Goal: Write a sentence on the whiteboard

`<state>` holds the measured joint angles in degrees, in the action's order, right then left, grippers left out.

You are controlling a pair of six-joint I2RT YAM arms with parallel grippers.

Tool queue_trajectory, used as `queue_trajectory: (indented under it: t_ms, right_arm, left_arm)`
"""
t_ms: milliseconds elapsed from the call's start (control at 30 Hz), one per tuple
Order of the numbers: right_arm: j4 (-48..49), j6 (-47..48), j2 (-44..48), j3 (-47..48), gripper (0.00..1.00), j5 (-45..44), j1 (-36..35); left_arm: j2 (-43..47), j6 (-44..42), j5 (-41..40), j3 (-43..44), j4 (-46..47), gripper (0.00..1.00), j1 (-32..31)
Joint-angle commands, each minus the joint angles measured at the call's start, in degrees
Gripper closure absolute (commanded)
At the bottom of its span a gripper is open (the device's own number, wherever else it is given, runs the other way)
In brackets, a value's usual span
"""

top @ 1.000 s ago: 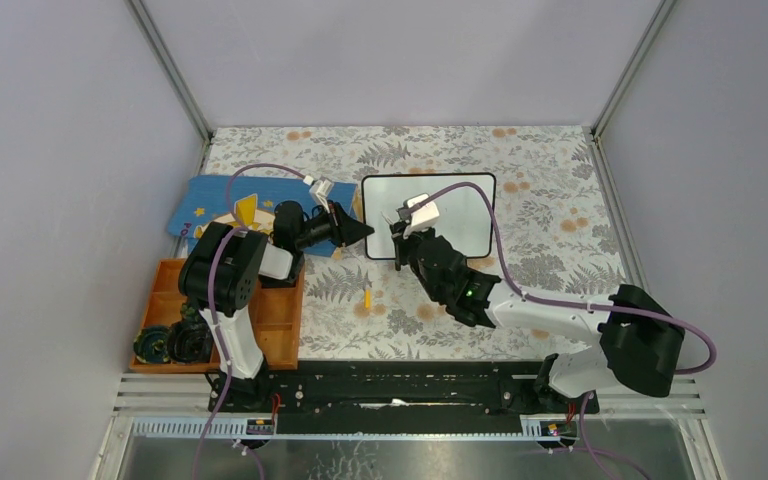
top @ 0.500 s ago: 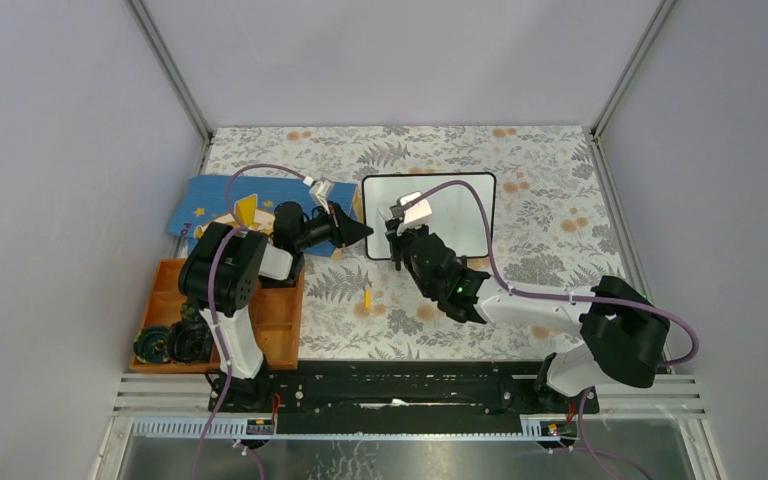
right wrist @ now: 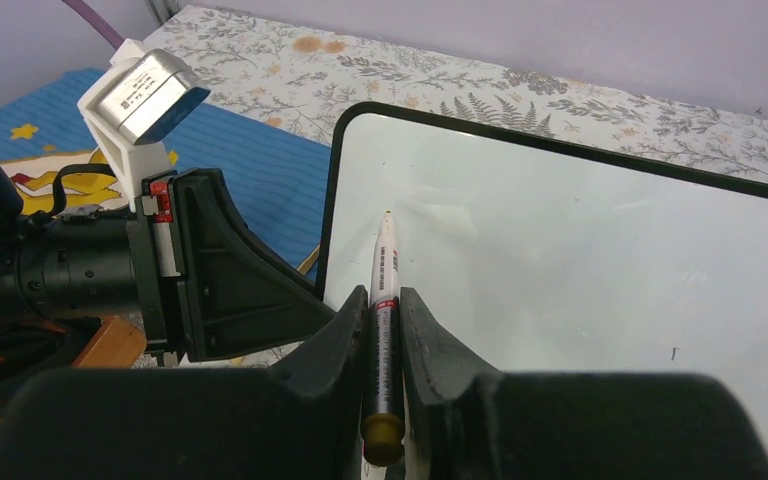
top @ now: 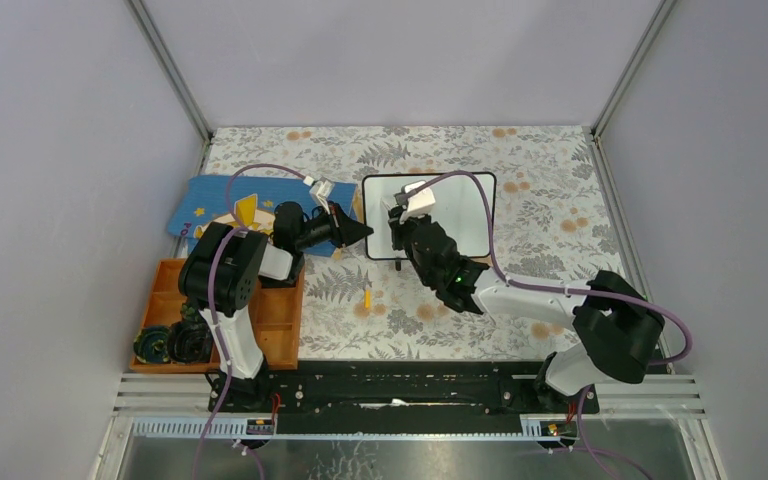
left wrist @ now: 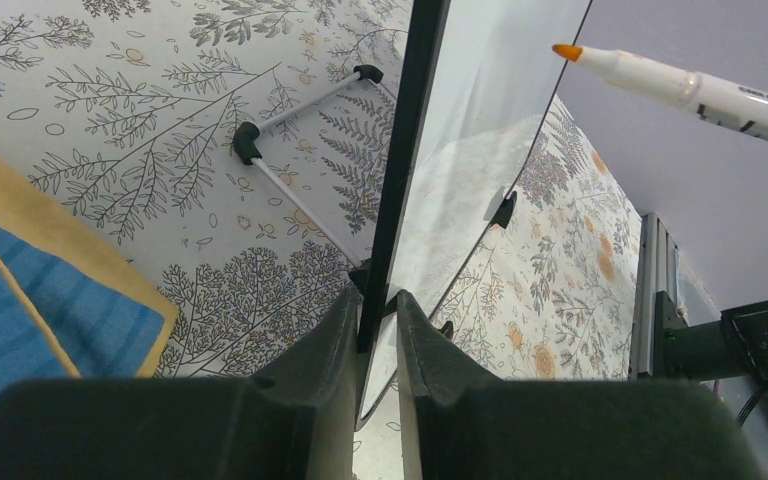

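1. Whiteboard (top: 465, 215): stands mid-table (top: 560, 180), tilted back, just right of the blue book (top: 205, 205). It has a thin black frame and a white face, with one tiny dark mark low on the right in the right wrist view.
2. Legs (left wrist: 290, 190): thin white rods with black tips lying on the table behind the board.
3. Left gripper (left wrist: 375, 300): the fingers are narrow and pinch the board's left frame edge, one on each face.
4. Right gripper (right wrist: 385, 300): the fingers are narrow and clamp the marker (right wrist: 384, 262) near its rear end. The barrel points forward at the board.
5. Marker tip: orange, in front of the upper left part of the white face. Whether it touches the surface cannot be told.
6. Grippers: close together at the board's left side, the left one at the edge and the right one before the face.
7. Orange piece (top: 367, 297): small, lying on the table on the near side of the board, between the two arms.
8. Tray (top: 280, 315): orange, beside the left arm's base, with dark round items (top: 175, 343) in its left compartments.
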<state>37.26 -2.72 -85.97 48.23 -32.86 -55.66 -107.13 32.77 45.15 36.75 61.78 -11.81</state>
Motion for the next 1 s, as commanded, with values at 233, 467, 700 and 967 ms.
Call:
queue_trajectory:
  t_ms: [233,467,700,967]
  right_arm:
    - [3.95,-1.46,-1.50,3.84,1.00,2.41,1.49]
    - [3.54,-2.94,-2.16,3.98,1.00,2.56,2.81]
    - [2.94,-3.75,-2.69,3.89,1.00,2.90,3.66]
    - [1.82,-4.36,-2.45,2.83,1.00,2.56,3.72]
  left_arm:
    - [-0.44,-1.22,-0.70,-0.82,0.98,0.82,-0.13]
    - [-0.28,-1.49,-0.68,-0.74,0.52,0.82,-0.31]
    - [-0.15,-1.69,-0.71,-0.78,0.21,0.83,-0.56]
    - [0.14,-2.25,-0.93,-0.68,-0.58,0.83,-0.66]
